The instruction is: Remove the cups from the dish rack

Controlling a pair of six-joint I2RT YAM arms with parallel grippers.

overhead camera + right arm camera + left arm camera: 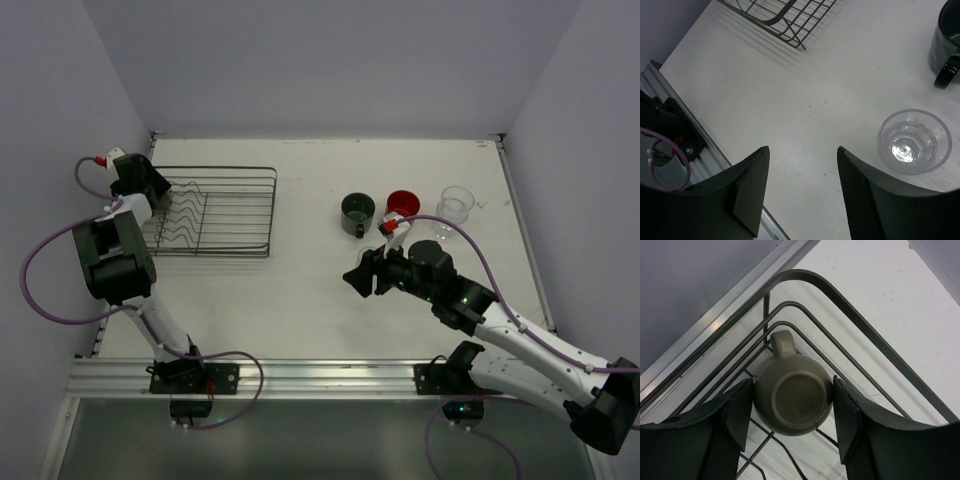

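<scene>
Cups are mostly out of the dish rack [225, 169] already: a dark mug [357, 212], a red mug [403, 204] and a clear glass mug [456, 204] stand in a row on the table [300, 320], well apart from the rack, and the right wrist view shows a small clear tumbler [914, 141] upright on the table near the dark mug. One small olive-grey cup [794, 401] is left, upside down in a far corner of the rack with its handle pointing into the corner. The left gripper [792, 384] is over it, fingers spread with one on each side of the cup, just beside its wall; whether they touch it I cannot tell. The right gripper [800, 165] hovers over bare table between the rack and the mugs, fingers apart and holding nothing. No other cup shows in the rack, so by my reckoning only this last lift-out and set-down remains.
</scene>
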